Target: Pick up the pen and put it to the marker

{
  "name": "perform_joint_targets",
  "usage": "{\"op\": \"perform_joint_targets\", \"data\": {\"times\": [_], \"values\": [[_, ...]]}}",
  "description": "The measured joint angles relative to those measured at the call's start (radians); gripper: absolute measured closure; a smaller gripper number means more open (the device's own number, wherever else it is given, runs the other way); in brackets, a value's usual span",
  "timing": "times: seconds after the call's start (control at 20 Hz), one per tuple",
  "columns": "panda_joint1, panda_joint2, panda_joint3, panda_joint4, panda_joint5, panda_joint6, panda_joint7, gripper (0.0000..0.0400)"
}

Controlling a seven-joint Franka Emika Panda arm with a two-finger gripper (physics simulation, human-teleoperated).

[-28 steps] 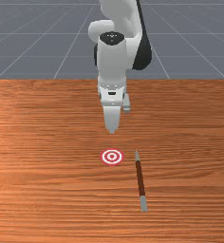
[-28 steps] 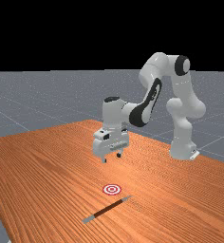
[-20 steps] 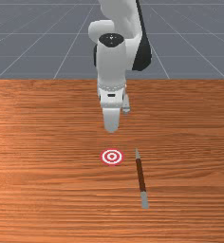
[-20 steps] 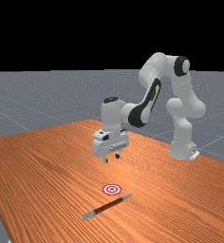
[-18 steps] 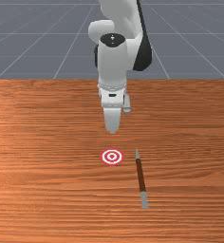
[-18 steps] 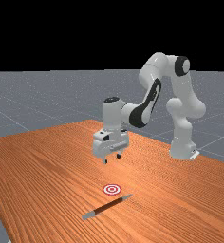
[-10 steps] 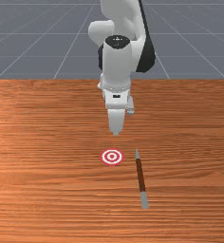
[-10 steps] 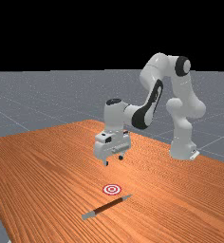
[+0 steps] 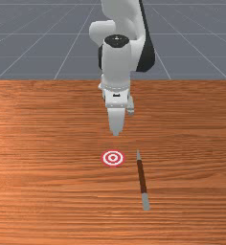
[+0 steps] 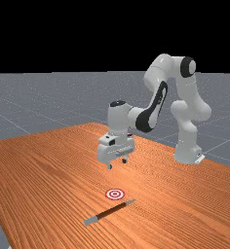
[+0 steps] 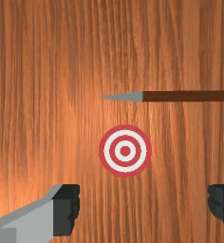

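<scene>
On one table [image 9: 43, 191], one pen [image 9: 142, 177] beside one marker [image 9: 112, 158], one pincer [image 10: 117, 164] above, two fingers [image 11: 65, 211] spread.

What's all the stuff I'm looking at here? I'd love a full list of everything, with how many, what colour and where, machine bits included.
Pen: 1, brown with grey ends, lying on the table to the front view's right of the marker, pointed end towards the arm's side
Marker: 1, red and white rings, flat on the table
Table: 1, orange-brown wood, under the pen and marker
Floor: 1, grey with pale lines, beyond the table
Backdrop: 1, black, above the floor in the far view
Arm: 1, white and grey with black parts, reaching over the table from the far view's right
Gripper: 1, white and grey with black fingertips, open, above the table
</scene>
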Motion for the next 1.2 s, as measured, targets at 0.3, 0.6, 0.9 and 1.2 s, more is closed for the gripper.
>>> {"op": "perform_joint_targets", "data": {"times": [0.3,0.6,0.9,1.2], "values": [[0.007,0.002,-0.008,0.009,-0.019,-0.019,0.016,0.0000],[-0.004,0.000,0.000,0.009,0.004,-0.019,-0.007,0.0000],[-0.004,0.003,-0.002,0.005,-0.006,-0.012,-0.015,0.0000],[-0.003,0.002,-0.010,0.003,-0.002,-0.013,0.019,0.0000]]}}
